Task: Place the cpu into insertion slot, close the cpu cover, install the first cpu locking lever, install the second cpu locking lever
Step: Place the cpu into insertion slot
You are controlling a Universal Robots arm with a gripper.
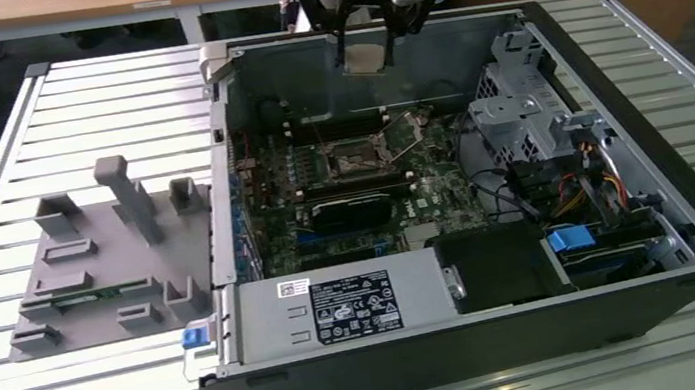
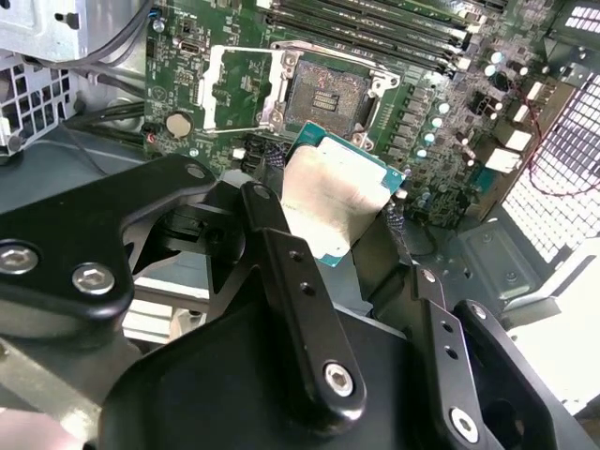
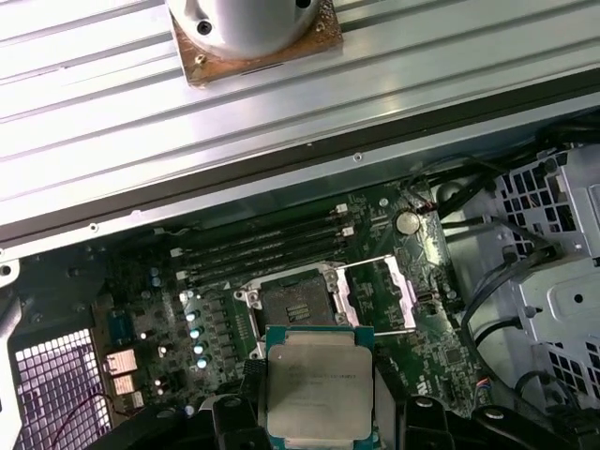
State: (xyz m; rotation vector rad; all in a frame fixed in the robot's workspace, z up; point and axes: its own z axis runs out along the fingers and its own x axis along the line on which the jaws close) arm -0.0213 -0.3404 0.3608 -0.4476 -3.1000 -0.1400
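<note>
Gripper: the gripper is at the upper centre of the exterior view, above the far wall of the open computer case.
Fingers: the black fingers are clamped on the chip, one on each of two opposite edges.
Chip: it is in the air and tilted, well apart from the green board below; both wrist views show its grey metal top.
Socket: the socket sits mid-board, open, with its dark square bare.
Cover: the cover is swung off to one side of the socket, hinged at its rim.
Edges: the memory slots run just beside the socket.
Open room: there is clear air over the socket; the drive cage and cables crowd the exterior view's right.
Bench: the slatted metal bench carries the case and, on the exterior view's left, a grey holder.
</note>
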